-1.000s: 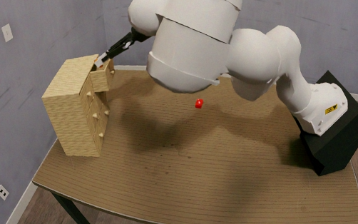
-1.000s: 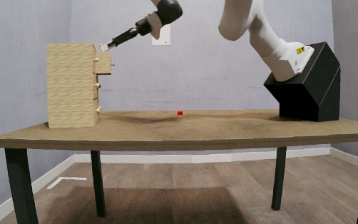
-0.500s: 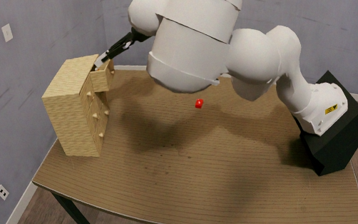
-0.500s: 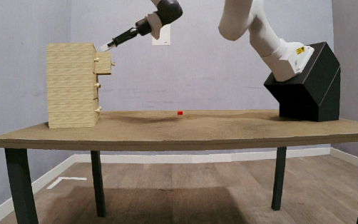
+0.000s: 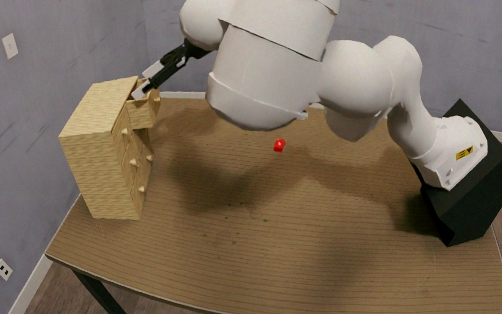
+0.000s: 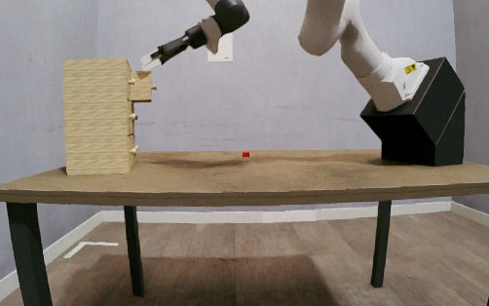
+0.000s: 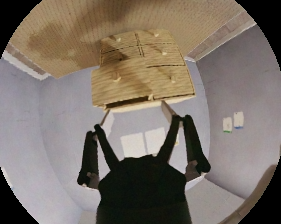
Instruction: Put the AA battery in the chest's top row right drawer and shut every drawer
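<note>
The light wooden chest (image 5: 92,150) (image 6: 96,117) stands upright at the table's left end. Its top-row right drawer (image 5: 140,114) (image 6: 142,88) (image 7: 103,87) is pulled part way out. The other drawers look shut. My gripper (image 5: 146,81) (image 6: 148,62) (image 7: 136,109) is open, with nothing seen between its fingers. Its fingertips are spread just above the open drawer's rim, tilted down toward the chest. The AA battery is not visible in any view; the inside of the drawer is mostly hidden by the drawer's walls and the fingers.
A small red block (image 5: 279,145) (image 6: 245,154) lies near the middle of the table (image 5: 282,235) (image 6: 284,187). The arm reaches over the table from its black base (image 5: 472,200) (image 6: 411,138) at the right. Walls stand behind and left of the chest.
</note>
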